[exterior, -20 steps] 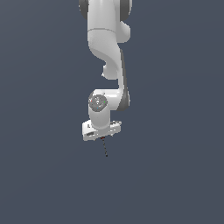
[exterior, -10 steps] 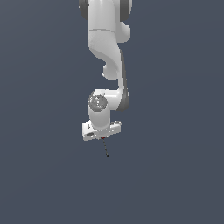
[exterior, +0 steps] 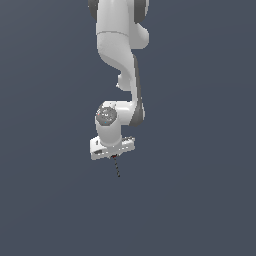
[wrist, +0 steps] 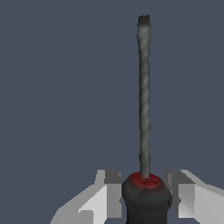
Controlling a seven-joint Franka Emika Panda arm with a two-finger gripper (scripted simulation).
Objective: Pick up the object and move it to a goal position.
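Wrist view: the gripper (wrist: 145, 199) jaws are pinching the screwdriver (wrist: 144, 131) by its handle, shaft pointing away.

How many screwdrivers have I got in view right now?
1. The screwdriver sits between the two fingers of the pincer, handle gripped and thin dark shaft sticking out past them. In the exterior view it shows below the pincer. No others are visible.

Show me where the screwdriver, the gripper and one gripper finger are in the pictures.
screwdriver (wrist: 144, 96): wrist view, middle of the thin shaft.
gripper (wrist: 146, 194): wrist view, midway between the fingertips.
finger (wrist: 107, 197): wrist view, its pad.
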